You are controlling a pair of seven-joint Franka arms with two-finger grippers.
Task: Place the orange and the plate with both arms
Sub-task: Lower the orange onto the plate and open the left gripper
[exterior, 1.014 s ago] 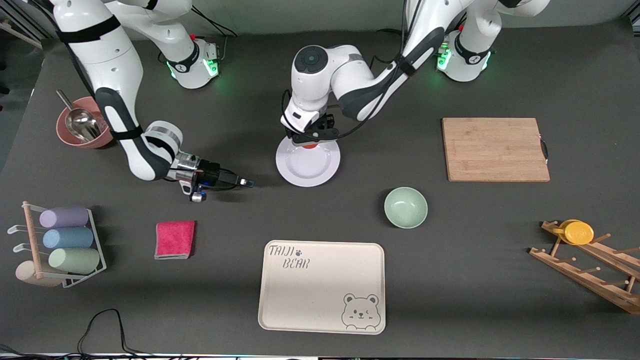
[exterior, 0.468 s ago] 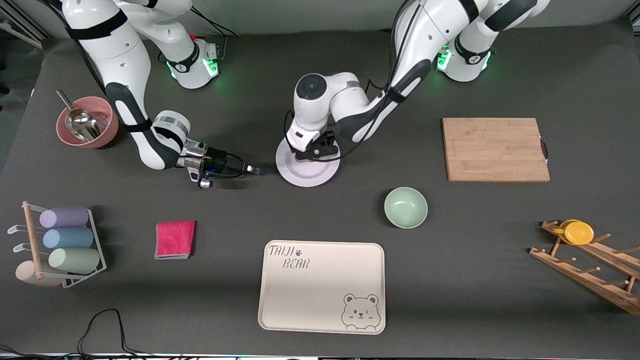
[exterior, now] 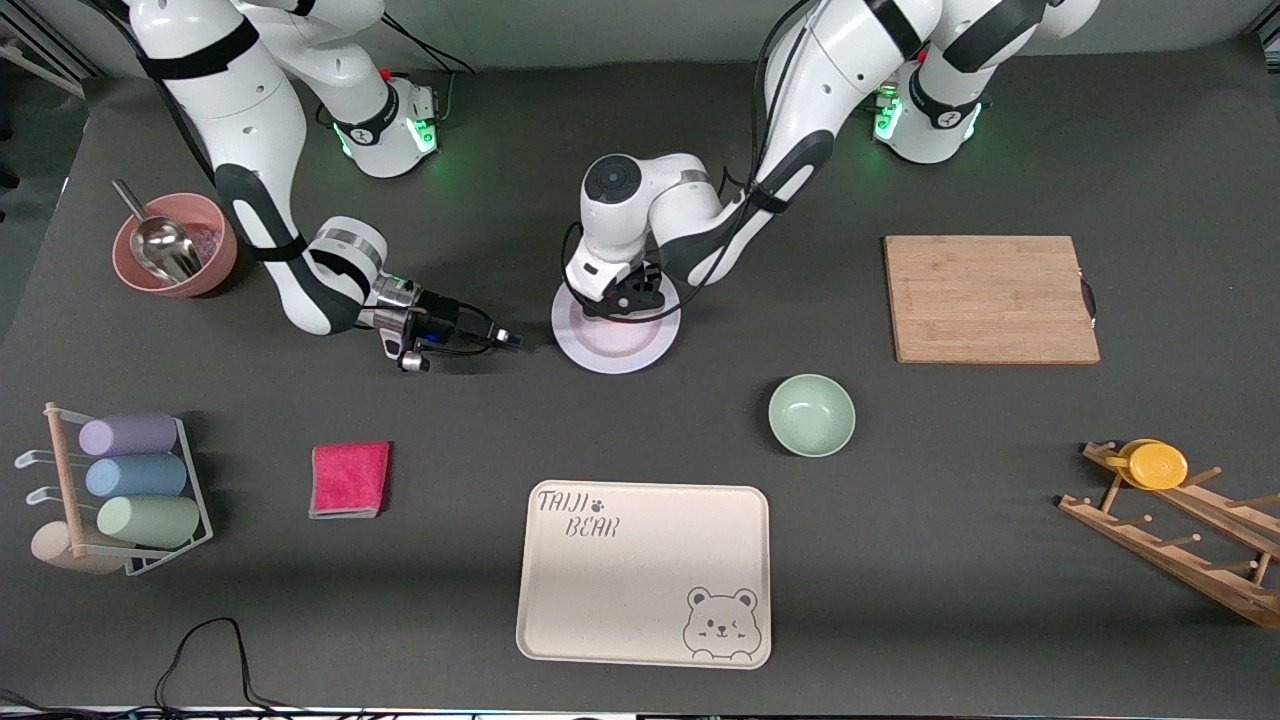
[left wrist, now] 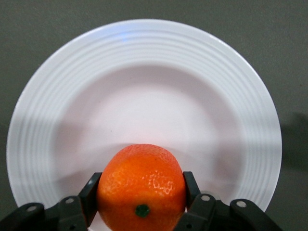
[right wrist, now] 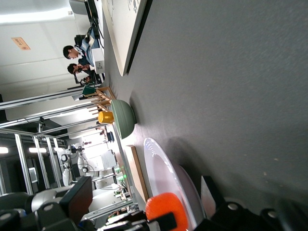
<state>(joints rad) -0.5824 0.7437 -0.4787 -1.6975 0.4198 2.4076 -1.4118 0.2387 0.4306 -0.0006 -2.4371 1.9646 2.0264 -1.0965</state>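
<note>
Overall: two white jointed arms met at the plate near the middle of the dark, matte table (exterior: 900, 560).
Left gripper (exterior: 622, 298): it hung just over the plate's well with its black fingers (left wrist: 82, 204) clamped on the orange's two sides.
Orange (left wrist: 141, 187): round, bright, pebbly-skinned, with a small green stem spot; the wrist view showed it low over the plate's inner well, and whether it touched could not be told.
Plate (exterior: 640, 345): round, glossy white with a faint lilac cast and a wide rim of fine concentric ridges; it lay flat directly under the left gripper.
Right gripper (exterior: 497, 339): held low and level just beside the plate's rim at the right arm's end of it; its fingertips stood wide apart and held nothing.
Edges: the plate's rim was bare on the side toward the front camera and toward the left arm's end.
Open room: bare tabletop lay between the plate and the pale green bowl (exterior: 811, 414), and between the plate and the cream bear tray (exterior: 640, 590), both nearer the camera than the grippers.
Other: a wooden cutting board (exterior: 990, 298) lay well apart toward the left arm's end.
</note>
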